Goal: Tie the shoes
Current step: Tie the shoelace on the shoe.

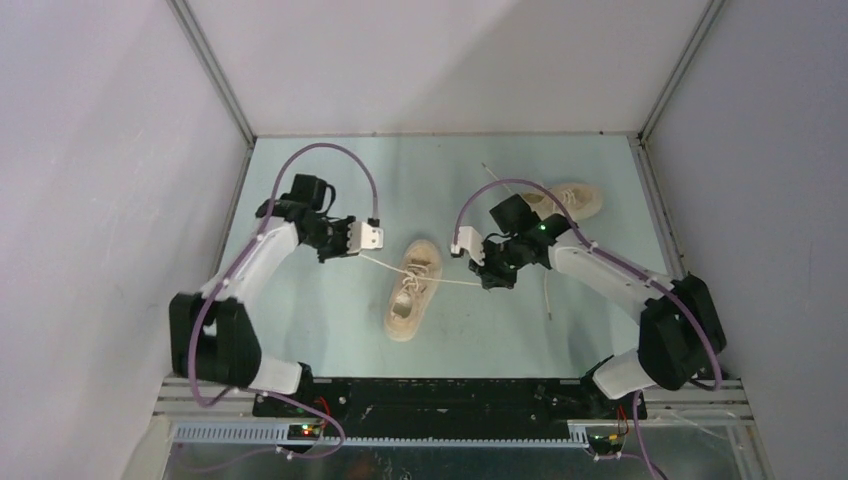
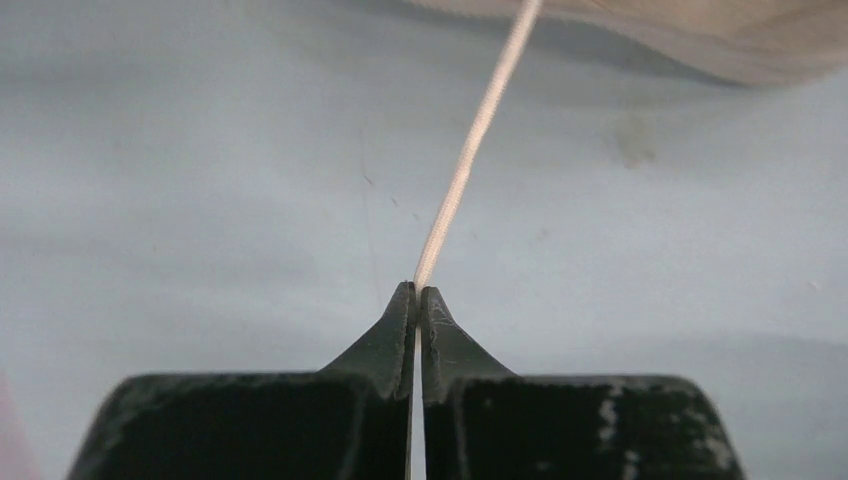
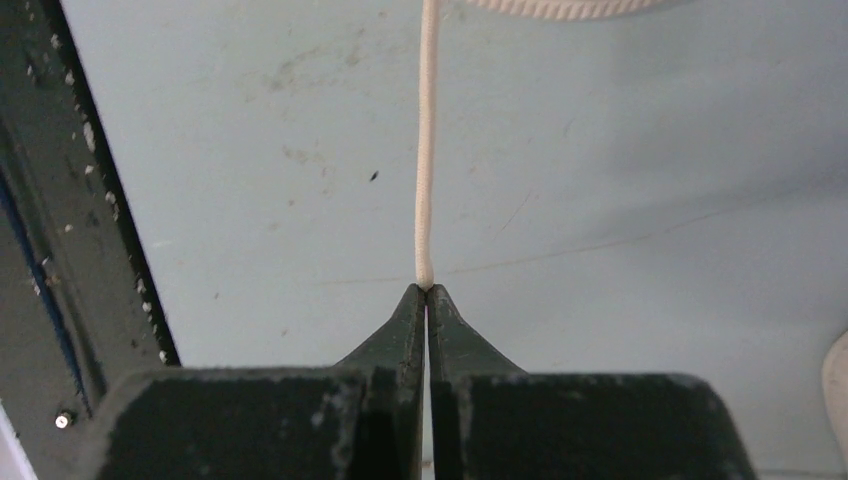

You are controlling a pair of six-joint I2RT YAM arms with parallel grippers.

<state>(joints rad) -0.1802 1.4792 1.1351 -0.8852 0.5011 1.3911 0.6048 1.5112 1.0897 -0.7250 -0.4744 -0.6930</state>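
Observation:
Two cream-beige shoes lie on the pale table. The nearer shoe (image 1: 413, 290) sits in the middle between my arms, toe toward the arms' bases. Its two off-white laces are pulled out sideways, one to each side. My left gripper (image 1: 353, 251) is shut on the left lace (image 2: 470, 150), which comes out of the closed fingertips (image 2: 405, 300) and runs up to the shoe (image 2: 740, 40). My right gripper (image 1: 482, 281) is shut on the right lace (image 3: 425, 150), which runs straight to the shoe's lacing. The second shoe (image 1: 578, 200) lies at the back right, partly behind the right arm.
Loose lace ends of the far shoe trail on the table, one toward the back (image 1: 490, 175) and one toward the front (image 1: 547, 292). Pale walls enclose the table on three sides. A dark frame bar (image 3: 70, 200) stands at the left of the right wrist view.

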